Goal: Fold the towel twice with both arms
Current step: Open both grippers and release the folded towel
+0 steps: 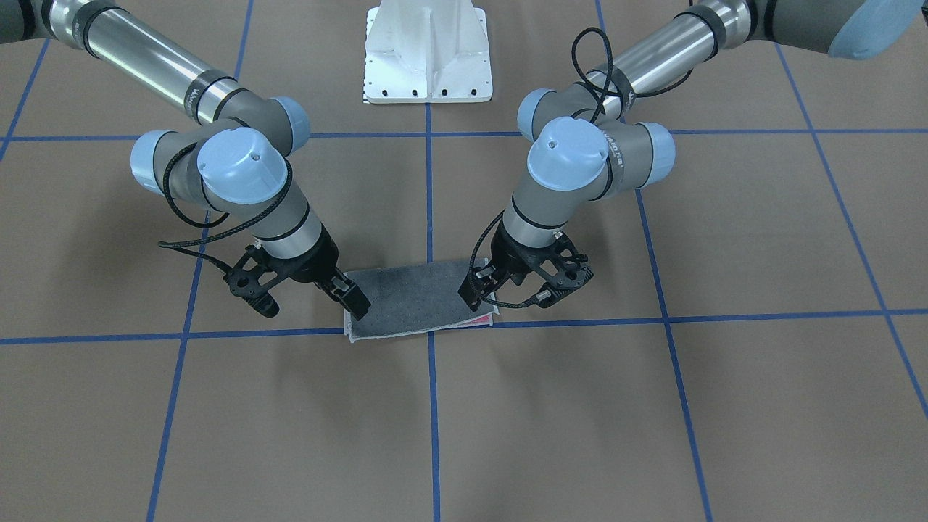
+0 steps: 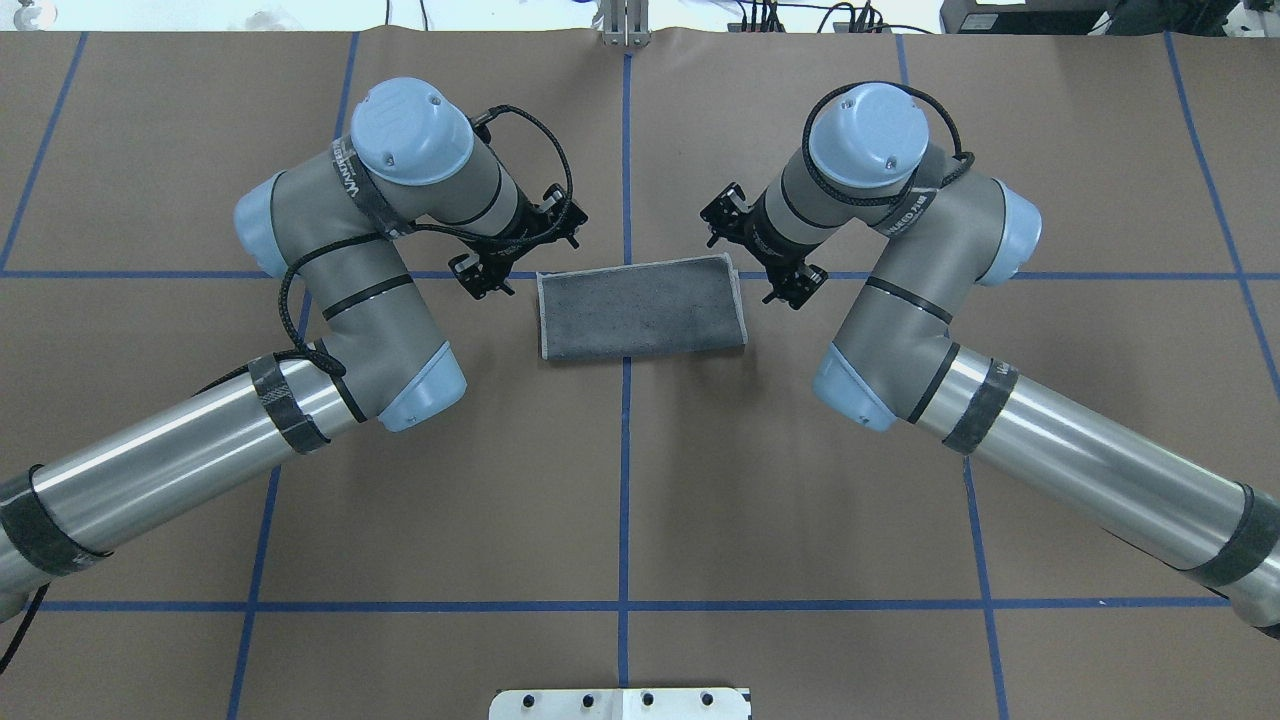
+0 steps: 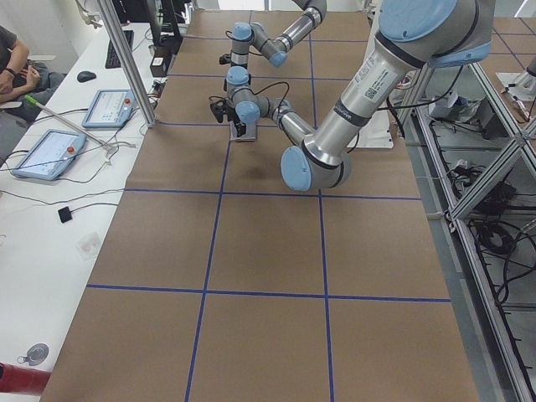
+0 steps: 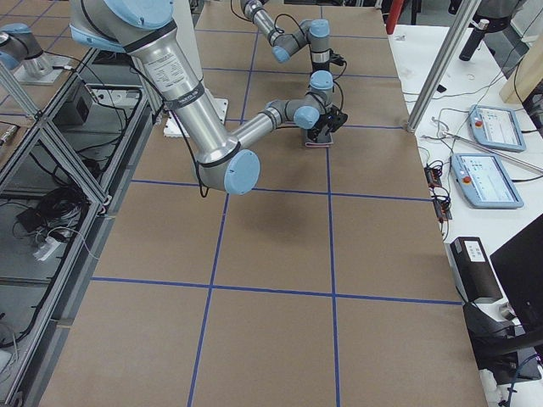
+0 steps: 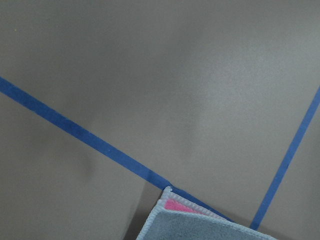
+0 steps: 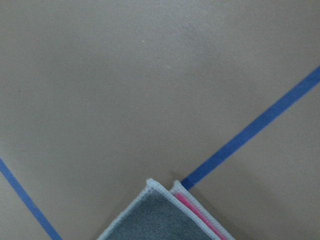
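The towel (image 1: pixel 417 297) lies flat on the table, folded once into a rectangle with its dark grey face up (image 2: pixel 640 310). A pink strip shows between the layers at both corners on the edge far from the robot, in the left wrist view (image 5: pixel 200 225) and the right wrist view (image 6: pixel 165 220). My right gripper (image 1: pixel 355 299) is low at one short end of the towel, and my left gripper (image 1: pixel 476 290) is low at the other. Both grippers are open. In the overhead view both grippers can be seen.
The table is covered in brown paper with a grid of blue tape lines (image 2: pixel 626 480). The white bolted pedestal base (image 1: pixel 428 54) stands at the robot's side of the table. Operator tablets (image 3: pixel 46 151) lie on a side desk beyond the table's far edge.
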You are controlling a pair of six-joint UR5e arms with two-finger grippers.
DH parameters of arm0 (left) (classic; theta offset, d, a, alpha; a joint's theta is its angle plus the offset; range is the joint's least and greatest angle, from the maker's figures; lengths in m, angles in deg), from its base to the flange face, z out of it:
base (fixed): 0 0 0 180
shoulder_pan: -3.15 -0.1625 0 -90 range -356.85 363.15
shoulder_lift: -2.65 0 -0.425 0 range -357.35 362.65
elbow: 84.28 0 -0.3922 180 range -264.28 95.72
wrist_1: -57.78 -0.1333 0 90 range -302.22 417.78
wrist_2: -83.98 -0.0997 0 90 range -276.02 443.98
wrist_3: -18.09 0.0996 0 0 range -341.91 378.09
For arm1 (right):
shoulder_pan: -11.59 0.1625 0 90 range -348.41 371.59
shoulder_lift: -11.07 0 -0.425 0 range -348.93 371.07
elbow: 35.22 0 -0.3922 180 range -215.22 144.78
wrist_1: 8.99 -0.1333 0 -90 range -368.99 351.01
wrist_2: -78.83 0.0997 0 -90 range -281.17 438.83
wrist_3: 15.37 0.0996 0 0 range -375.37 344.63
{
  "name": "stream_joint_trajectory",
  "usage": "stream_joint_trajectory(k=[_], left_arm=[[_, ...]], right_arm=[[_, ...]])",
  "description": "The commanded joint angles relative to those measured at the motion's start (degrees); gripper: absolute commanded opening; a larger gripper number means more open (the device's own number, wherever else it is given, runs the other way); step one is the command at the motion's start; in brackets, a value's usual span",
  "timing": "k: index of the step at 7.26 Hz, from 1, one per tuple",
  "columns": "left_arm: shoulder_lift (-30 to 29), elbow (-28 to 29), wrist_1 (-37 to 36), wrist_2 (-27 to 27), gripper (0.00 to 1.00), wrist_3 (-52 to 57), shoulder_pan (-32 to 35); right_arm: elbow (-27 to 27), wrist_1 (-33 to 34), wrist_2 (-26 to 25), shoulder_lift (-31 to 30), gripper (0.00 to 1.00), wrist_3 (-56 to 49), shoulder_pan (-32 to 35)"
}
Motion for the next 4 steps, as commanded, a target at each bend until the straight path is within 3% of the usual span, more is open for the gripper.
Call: stream_joint_trajectory(k=[1, 4], left_arm=[[-0.1, -0.1, -0.1, 0.0, 1.00, 0.1, 0.1], [0.0, 0.0, 0.2, 0.0, 1.00, 0.0, 0.1]], right_arm=[[3.3, 0.0, -2.1, -2.6, 0.98, 7.7, -4.4], [1.8, 0.2, -4.3, -2.7, 0.75, 10.7, -6.0]])
